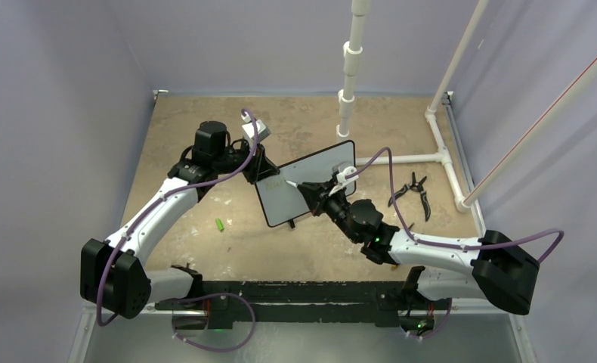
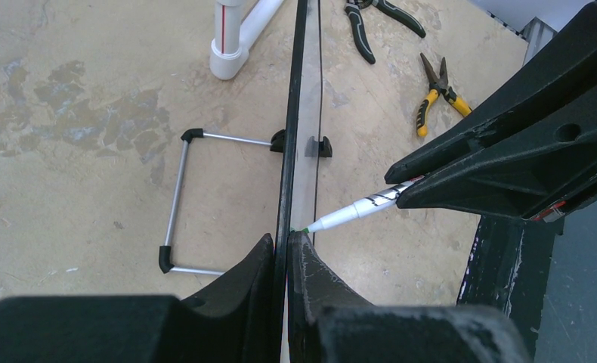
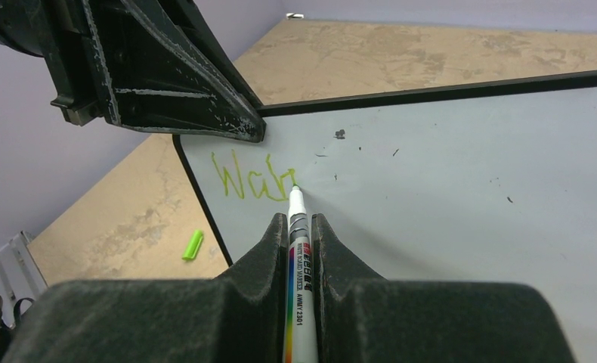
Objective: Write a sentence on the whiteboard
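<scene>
Mid-bench, the whiteboard (image 1: 307,184) stands upright, its ten-o'clock corner pinched by the left claw (image 2: 286,242). Only the right wrist view shows the sentence (image 3: 252,178) clearly: green letters starting "Wa", with the marker (image 3: 297,206) in the right claw (image 3: 301,223) touching them.

Green sentence (image 3: 254,181) on white whiteboard (image 3: 446,197)

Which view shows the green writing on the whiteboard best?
Right wrist: the green writing sits legible on the whiteboard, at the marker tip. Top external shows only a faint trace near the board's left edge; left wrist sees the board edge-on, writing hidden.
</scene>
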{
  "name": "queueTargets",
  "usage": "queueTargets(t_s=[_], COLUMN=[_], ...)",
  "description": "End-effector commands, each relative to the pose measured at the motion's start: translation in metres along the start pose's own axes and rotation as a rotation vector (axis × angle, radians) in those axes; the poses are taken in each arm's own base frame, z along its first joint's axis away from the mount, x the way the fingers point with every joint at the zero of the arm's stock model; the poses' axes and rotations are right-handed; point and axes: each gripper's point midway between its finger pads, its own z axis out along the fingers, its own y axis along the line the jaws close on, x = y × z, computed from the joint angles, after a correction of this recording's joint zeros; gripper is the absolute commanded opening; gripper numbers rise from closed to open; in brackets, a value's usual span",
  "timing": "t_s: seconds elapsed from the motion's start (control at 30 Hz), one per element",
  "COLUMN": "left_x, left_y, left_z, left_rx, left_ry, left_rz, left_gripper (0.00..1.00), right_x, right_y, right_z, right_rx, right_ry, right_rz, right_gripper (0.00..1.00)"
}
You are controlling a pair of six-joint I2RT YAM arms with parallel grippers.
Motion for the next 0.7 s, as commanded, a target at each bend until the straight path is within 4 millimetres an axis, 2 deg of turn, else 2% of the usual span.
queueTargets(t_s=[0.0, 0.27, 0.67], left_x=[-0.015, -0.015, -0.015], left_y=[-0.001, -0.001, -0.002], left_z=[-0.004, -0.004, -0.005], left_rx=[-0.013, -0.012, -0.009], left_ry=[-0.047, -0.047, -0.048], left_rz=[0.060, 0.059, 0.062], left_gripper=[0.00, 0.00, 0.00], right_x=[0.001, 0.001, -0.025], right_y=[-0.008, -0.007, -0.001], right_z=[-0.003, -0.003, 0.000], right_rx=[0.034, 0.027, 0.012], right_ry=[0.005, 0.003, -0.090], right_rz=[0.006, 0.014, 0.031], right_gripper=[0.00, 0.00, 0.00])
